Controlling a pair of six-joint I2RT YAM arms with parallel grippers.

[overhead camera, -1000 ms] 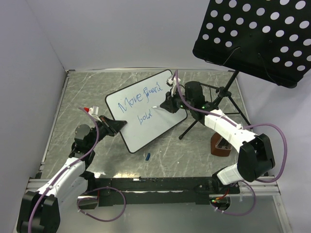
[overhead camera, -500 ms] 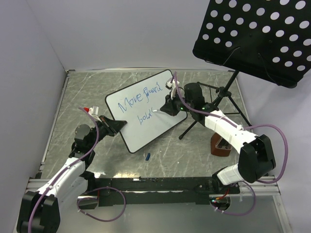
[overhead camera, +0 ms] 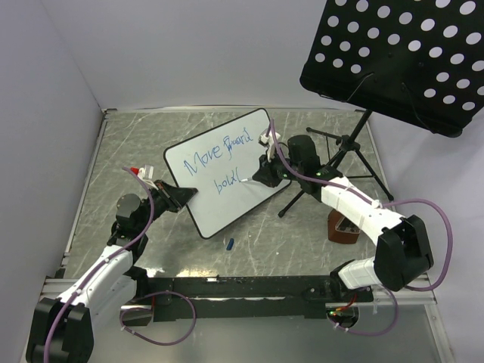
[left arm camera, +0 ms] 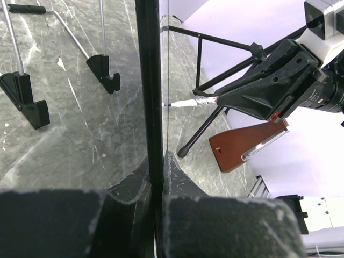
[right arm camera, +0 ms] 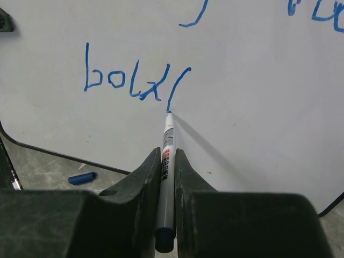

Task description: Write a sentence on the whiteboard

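On the grey table (overhead camera: 113, 151), the whiteboard (overhead camera: 227, 208) is gripped by its edge in the clenched left gripper (overhead camera: 185, 195), while a marker (right arm camera: 167, 161) clamped in the right gripper (overhead camera: 261, 175) is pressed to the sentence (overhead camera: 221, 155), judged nearly done, with "boldl" lacking its last letter.

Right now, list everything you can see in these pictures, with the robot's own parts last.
whiteboard: one, white, black rim, mid-table
sentence: two lines, blue, on the whiteboard
marker: one, white-grey, tip on the whiteboard
cap: one, blue, on table by the whiteboard's near corner
music stand: one, black, back right
wedge: one, brown, right side
table: one, grey marbled
left fingers: pair, black, clamping whiteboard edge
right fingers: pair, black, shut on marker
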